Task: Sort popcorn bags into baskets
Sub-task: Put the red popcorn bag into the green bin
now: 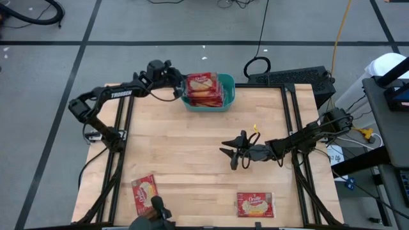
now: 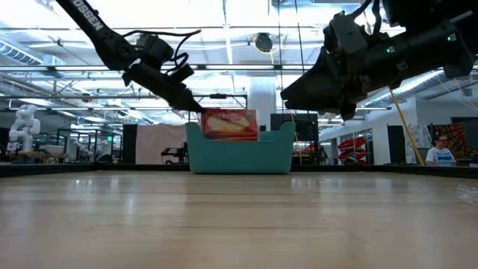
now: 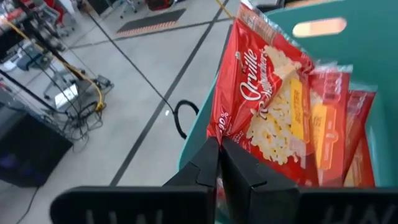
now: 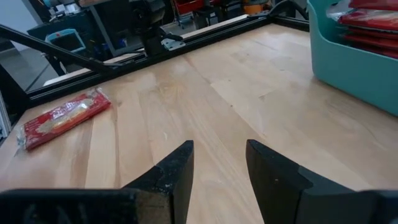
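Red popcorn bags (image 1: 203, 88) with cream label patches stack in the teal basket (image 1: 228, 97) at the table's far edge; 2 more bags (image 1: 144, 193) (image 1: 255, 204) lie flat near the front edge, well apart from the basket. How many bags the basket hides is unclear. The left gripper (image 3: 219, 163), fingers pressed together, pinches the top bag's corner at the basket's rim. The right gripper (image 4: 219, 163) hovers mid-table with fingers apart, empty.

Left gripper (image 1: 181, 91) at teal basket (image 1: 227, 97) of popcorn bags (image 1: 203, 88); two bags lie apart.

high: overhead, straight down | low: table-level, level | wrists: close | shared: teal basket (image 1: 228, 96) (image 2: 240, 153)
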Controlling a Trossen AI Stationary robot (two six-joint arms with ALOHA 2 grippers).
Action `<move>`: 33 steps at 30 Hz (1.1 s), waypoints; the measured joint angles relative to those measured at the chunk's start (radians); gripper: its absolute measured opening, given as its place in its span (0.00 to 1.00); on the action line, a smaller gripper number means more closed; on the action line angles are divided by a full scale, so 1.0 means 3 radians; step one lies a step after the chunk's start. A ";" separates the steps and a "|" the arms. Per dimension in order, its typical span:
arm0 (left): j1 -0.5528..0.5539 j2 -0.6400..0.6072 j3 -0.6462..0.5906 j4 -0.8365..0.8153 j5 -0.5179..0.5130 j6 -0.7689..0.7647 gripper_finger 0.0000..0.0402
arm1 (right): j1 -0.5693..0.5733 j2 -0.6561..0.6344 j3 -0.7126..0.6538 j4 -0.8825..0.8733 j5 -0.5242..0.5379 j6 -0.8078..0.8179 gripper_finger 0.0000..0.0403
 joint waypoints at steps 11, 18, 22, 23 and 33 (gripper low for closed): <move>0.0088 0.0000 0.0000 -0.0107 -0.0054 0.0055 0.16 | -0.0005 0.0000 0.0000 0.0004 0.0000 0.0050 0.35; 0.0088 0.0000 0.0000 -0.0102 -0.0379 -0.0054 0.31 | -0.0005 0.0000 0.0000 0.0042 -0.0001 0.0067 0.35; 0.0069 -0.0001 0.0000 -0.0151 -0.0442 -0.0343 0.33 | -0.0002 0.0000 0.0000 0.0050 -0.0024 0.0067 0.35; 0.0056 -0.0012 0.0000 -0.0200 -0.0441 -0.0446 0.33 | -0.0001 0.0000 0.0000 0.0047 -0.0059 0.0067 0.35; -0.0564 -0.0512 -0.0301 -0.0501 -0.0114 -0.0910 0.26 | 0.0199 -0.0197 0.0207 -0.1043 -0.0427 0.0787 0.35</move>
